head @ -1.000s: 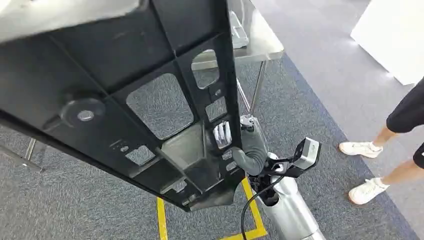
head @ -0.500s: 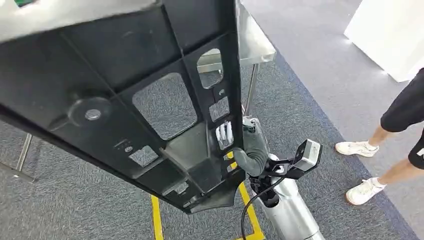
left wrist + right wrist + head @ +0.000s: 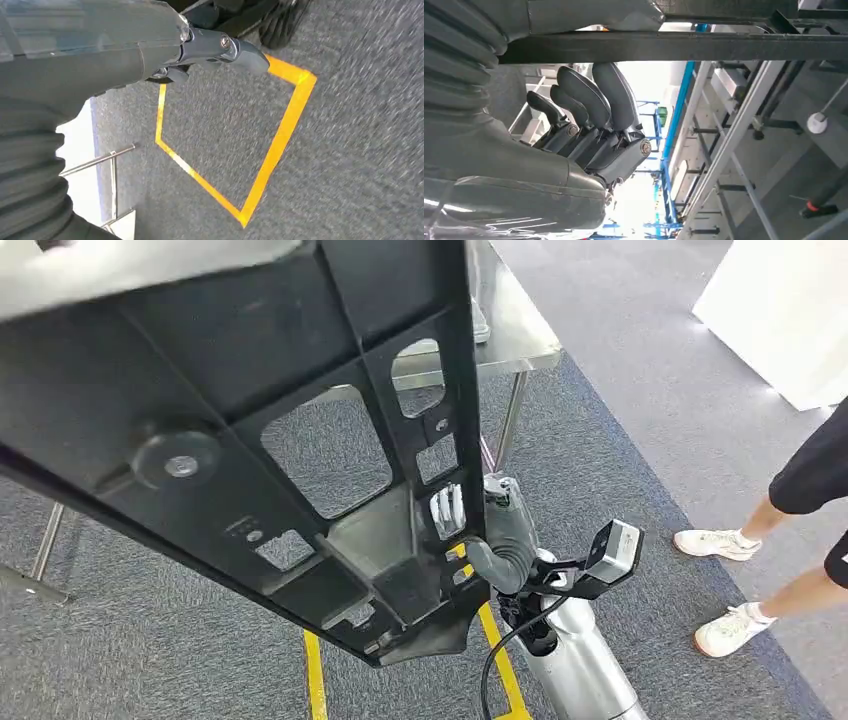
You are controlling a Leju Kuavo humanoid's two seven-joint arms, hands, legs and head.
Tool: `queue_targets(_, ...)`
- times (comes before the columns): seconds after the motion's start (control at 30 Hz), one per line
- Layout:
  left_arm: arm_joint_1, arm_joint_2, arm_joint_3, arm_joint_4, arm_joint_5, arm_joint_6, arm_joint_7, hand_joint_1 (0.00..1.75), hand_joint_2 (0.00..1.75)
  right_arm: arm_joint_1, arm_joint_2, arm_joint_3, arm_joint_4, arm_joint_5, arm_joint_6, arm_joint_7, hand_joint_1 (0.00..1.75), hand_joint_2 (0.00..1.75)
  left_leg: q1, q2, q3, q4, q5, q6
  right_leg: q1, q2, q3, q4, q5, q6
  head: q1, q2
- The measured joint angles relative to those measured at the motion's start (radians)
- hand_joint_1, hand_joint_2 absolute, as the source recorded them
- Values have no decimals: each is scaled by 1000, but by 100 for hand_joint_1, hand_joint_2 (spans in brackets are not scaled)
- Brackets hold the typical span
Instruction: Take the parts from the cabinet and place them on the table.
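Right hand (image 3: 497, 540) is gripping the black part (image 3: 250, 430) by its edge; the right wrist view is showing fingers (image 3: 594, 100) curled over that rim. Left hand (image 3: 150, 50) is appearing in the left wrist view above yellow floor tape (image 3: 280, 135), open and empty.

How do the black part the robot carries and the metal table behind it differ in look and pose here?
The black part is dark, ribbed plastic pierced by cut-out windows; the metal table has a plain, shiny silver top. The black part is held up off the floor at a tilt, gripped at its edge by the right hand; the metal table stands level on thin legs on the grey carpet. The part fills about half of the head view, hiding most of the table. Both look rigid and flat.
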State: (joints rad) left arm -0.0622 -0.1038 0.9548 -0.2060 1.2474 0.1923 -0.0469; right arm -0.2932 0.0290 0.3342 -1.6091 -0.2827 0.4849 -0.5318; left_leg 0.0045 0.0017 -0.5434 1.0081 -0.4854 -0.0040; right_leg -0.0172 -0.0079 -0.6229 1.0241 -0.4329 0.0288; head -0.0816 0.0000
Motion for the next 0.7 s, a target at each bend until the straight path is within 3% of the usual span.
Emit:
queue_targets(0.1, 0, 0, 0, 0, 0, 0, 0, 0, 175, 0, 0, 0, 0, 0, 0, 0, 175, 175, 0, 0, 0, 0, 0, 0, 0, 1, 0, 0, 0, -1, 0, 0)
queue_targets(0.23, 0, 0, 0, 0, 0, 0, 0, 0, 175, 0, 0, 0, 0, 0, 0, 0, 175, 175, 0, 2, 3, -7, -2, -8, 0, 4, -2, 3, -4, -12, 0, 0)
queue_targets(0.27, -2, 0, 0, 0, 0, 0, 0, 0, 175, 0, 0, 0, -2, 0, 0, 0, 175, 175, 8, 4, 8, -2, -14, -24, -3, 6, 10, -10, -3, -32, 0, 0)
queue_targets(0.33, 1, 0, 0, 0, 0, 0, 0, 0, 175, -2, 2, 0, -2, 0, 0, 0, 175, 175, 8, 3, -81, 183, -101, -30, 1, 6, 21, -10, -13, -46, 0, 0)
queue_targets(0.37, 1, 0, 0, 0, 0, 0, 0, 0, 175, -2, 2, 0, -2, 0, 1, 0, 175, 175, 8, 3, -127, 264, -129, -31, 3, 6, 23, -10, -16, -49, 0, 0)
queue_targets(0.4, 2, 0, 0, 0, 0, 0, 0, 0, 175, 0, 2, 0, -2, 0, 0, 0, 175, 175, 8, 3, -165, 323, -140, -32, 5, 7, 26, -9, -19, -50, 0, 0)
queue_targets(0.43, 3, 0, 0, 0, 0, 0, 0, 0, 175, 1, 2, 0, -2, 0, 0, 0, 175, 175, 8, 3, -177, 327, -121, -30, 7, 9, 31, -9, -23, -50, 0, 0)
queue_targets(0.47, 5, 0, 0, 0, 0, 0, 0, 0, 175, 1, 2, 0, -2, 0, 0, 0, 175, 175, 7, 3, -163, 279, -76, -26, 8, 11, 39, -9, -27, -49, 0, 0)
queue_targets(0.53, 5, 0, 0, 0, 0, 0, 0, 0, 175, 1, 2, 0, -2, 0, 0, 0, 175, 175, 6, 2, -88, 97, 35, -13, 12, 14, 58, -9, -38, -47, 0, 0)
queue_targets(0.57, 5, 2, 0, 0, 0, 0, 0, 0, 175, 1, 3, 0, -2, 0, 0, 0, 175, 175, 2, 2, -61, 22, 58, -2, 10, 13, 61, -10, -42, -45, 0, 0)
queue_targets(0.6, 3, 4, 0, 0, 0, 0, 0, 0, 175, 0, 3, 0, -2, 0, 0, 0, 175, 175, -3, 1, -49, 10, 47, 0, 17, 15, 61, -6, -46, -38, 0, 0)
queue_targets(0.7, 2, 3, 0, 0, 0, -1, -1, 0, 175, -1, 3, 0, -2, 0, 0, 0, 175, 175, -10, 0, -52, 9, 45, 11, 10, 13, 64, -14, -47, -21, 0, 0)
